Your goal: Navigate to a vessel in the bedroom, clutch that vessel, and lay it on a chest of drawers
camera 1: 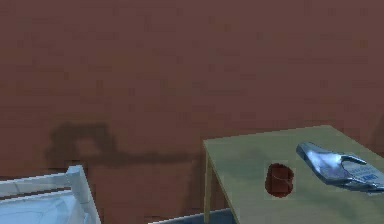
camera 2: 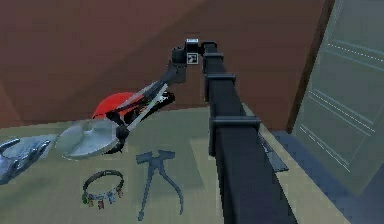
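Note:
A dark red vessel stands on the olive-green table at the forward view's right. In the arm side view the dark arm rises to two white squares. From there the gripper slants down to the left over the tabletop. A red rounded thing lies just behind the gripper, and a grey disc lies at its far end, both by the table surface. I cannot tell whether the gripper holds anything.
A crumpled grey-blue thing lies on the table, seen again at the arm side view's left edge. A banded ring and a dark two-legged tool lie near the arm. A white frame stands low left; a grey door stands right.

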Controlling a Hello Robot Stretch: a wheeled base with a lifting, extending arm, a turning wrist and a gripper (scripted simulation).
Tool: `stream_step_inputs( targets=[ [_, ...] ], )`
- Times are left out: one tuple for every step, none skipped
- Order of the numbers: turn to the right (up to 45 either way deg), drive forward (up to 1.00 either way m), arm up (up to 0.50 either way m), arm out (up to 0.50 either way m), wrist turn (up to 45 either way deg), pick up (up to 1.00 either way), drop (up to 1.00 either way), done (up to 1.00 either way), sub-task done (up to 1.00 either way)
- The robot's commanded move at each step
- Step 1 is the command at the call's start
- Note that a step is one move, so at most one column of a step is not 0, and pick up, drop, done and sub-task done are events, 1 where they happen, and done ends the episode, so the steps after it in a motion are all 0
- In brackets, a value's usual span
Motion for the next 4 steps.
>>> stream_step_inputs(
  targets=[
    [0.0, 0.0, 0.0, 0.0, -6.0, 0.0, 0.0, 0.0, 0.0],
    [0.0, 0.0, 0.0, -0.46, 0.0, 0.0, 0.0, 0.0, 0.0],
    [45.0, 0.0, 0.0, 0.0, 0.0, 0.0, 0.0, 0.0, 0.0],
    [45.0, 0.0, 0.0, 0.0, 0.0, 0.0, 0.0, 0.0, 0.0]
  ],
)
